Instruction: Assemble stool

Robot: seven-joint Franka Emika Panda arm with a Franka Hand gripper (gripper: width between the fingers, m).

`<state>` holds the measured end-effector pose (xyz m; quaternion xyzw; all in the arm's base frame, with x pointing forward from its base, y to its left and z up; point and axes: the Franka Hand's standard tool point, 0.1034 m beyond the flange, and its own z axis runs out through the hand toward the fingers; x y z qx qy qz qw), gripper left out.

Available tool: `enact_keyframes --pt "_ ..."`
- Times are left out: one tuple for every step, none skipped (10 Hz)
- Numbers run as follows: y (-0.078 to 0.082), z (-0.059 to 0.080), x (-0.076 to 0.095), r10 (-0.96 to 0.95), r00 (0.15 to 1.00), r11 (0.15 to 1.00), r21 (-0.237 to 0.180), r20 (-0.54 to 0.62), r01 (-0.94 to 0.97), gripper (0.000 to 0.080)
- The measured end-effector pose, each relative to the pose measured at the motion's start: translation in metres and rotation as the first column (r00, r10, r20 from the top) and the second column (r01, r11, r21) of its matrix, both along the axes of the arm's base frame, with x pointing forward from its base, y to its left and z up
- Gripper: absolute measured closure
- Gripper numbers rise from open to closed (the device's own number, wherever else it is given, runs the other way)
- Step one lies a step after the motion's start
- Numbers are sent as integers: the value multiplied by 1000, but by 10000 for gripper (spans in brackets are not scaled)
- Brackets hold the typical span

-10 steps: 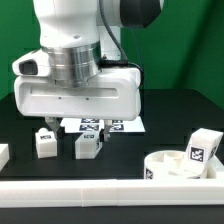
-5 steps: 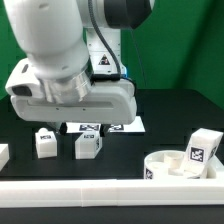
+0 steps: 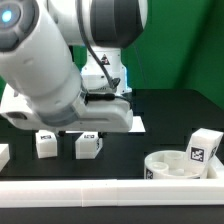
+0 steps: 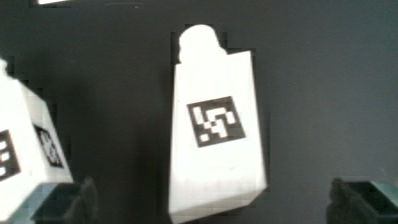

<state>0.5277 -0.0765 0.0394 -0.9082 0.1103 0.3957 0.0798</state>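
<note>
The round white seat lies at the exterior view's right front, with a tagged white leg standing tilted in it. Two more white legs lie flat under the arm, in front of the hand; its fingertips just show in that view. In the wrist view one long white leg with a square tag lies between the two dark fingertips, apart from both. Another leg shows at the edge. My gripper is open and holds nothing.
The marker board lies behind the two legs, mostly covered by the arm. A long white rail runs along the front. A white piece shows at the exterior view's left edge. The tabletop is black.
The arm has swung and tilted toward the exterior view's left, and its body now fills more of the picture. The legs and the seat have not moved.
</note>
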Motion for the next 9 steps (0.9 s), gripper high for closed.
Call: enact_keyframes --pt "-1 -3 1 -1 1000 1000 -1 -13 1 150" --pt "-1 -4 3 -1 1000 1000 -5 0 1 150" --pt "-2 -4 4 -1 1000 1000 -6 2 1 150" --pt "-1 -5 3 0 1000 1000 -4 2 0 150" --pt "2 -10 1 26 1000 999 25 13 -27 150" --pt "6 -14 -4 26 1000 999 30 3 -27 150" --pt "6 -15 -7 26 1000 999 32 -7 -26 150" --pt "5 -16 -8 25 1000 999 32 -13 -25 150" --pt "5 -17 -6 26 1000 999 30 -6 -25 150"
